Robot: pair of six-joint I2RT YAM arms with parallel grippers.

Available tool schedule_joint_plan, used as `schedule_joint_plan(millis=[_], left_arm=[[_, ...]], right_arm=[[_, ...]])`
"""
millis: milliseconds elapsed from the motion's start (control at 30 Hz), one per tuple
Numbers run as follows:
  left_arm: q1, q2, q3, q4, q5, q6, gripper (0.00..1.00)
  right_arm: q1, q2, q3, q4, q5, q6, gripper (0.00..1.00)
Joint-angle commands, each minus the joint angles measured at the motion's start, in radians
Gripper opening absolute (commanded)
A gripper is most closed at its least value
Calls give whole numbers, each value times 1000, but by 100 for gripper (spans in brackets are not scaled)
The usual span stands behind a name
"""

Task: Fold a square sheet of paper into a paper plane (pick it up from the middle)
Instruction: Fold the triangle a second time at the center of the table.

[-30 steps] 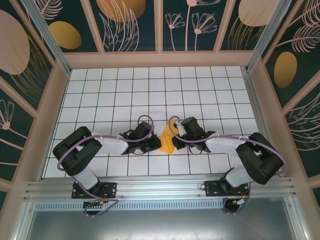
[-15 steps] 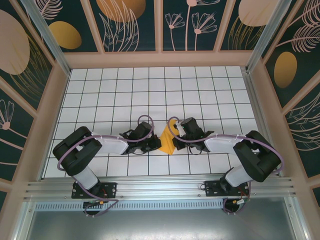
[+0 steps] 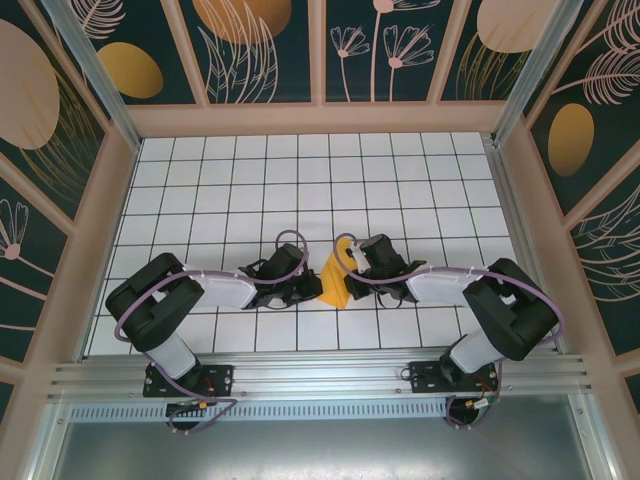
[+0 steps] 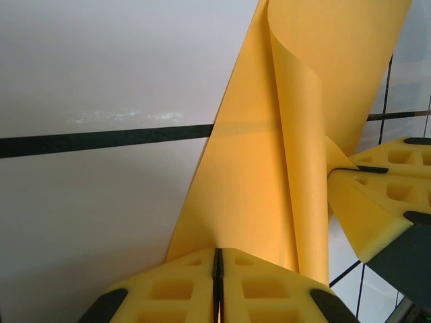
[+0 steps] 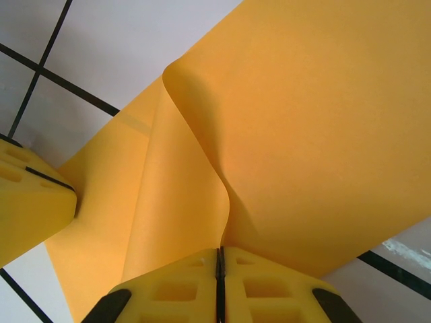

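The orange-yellow sheet of paper [image 3: 334,278] is held just above the tiled table between both arms, bent into a loose curl. My left gripper [image 3: 318,287] pinches its left edge, jaws shut on it. In the left wrist view the paper [image 4: 283,134] rises from the closed left gripper [image 4: 217,254], with the other gripper's yellow fingers [image 4: 377,195] at right. My right gripper [image 3: 346,270] is shut on the opposite edge. In the right wrist view the paper [image 5: 303,121] folds over itself above the closed right gripper [image 5: 219,252], and the left gripper's yellow fingers [image 5: 30,195] touch it at left.
The white grid table [image 3: 300,180] stretches back to patterned walls [image 3: 260,45] on three sides. A metal rail [image 3: 320,380] runs along the near edge by the arm bases. Open tiles lie behind and beside both arms.
The right arm's elbow has shifted slightly left and inward. The paper and both grips look the same.
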State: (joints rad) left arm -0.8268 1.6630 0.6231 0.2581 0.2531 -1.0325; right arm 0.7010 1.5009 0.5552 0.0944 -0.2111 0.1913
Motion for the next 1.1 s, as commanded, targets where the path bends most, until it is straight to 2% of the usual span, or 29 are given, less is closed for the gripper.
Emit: schedule_joint_plan(millis=[0,333,1067], left_arm=[[-6,40,-8,-81,-29,24,11],[-6,40,-6,-81,-29,25,11],[-6,35,-2,-87,-32,26,12]], right_arm=[[-6,1,27,4,-15,-13,12],[-6,-61,17,-11,-25,-12,13],[-6,57,28,-25,14,-4,13]])
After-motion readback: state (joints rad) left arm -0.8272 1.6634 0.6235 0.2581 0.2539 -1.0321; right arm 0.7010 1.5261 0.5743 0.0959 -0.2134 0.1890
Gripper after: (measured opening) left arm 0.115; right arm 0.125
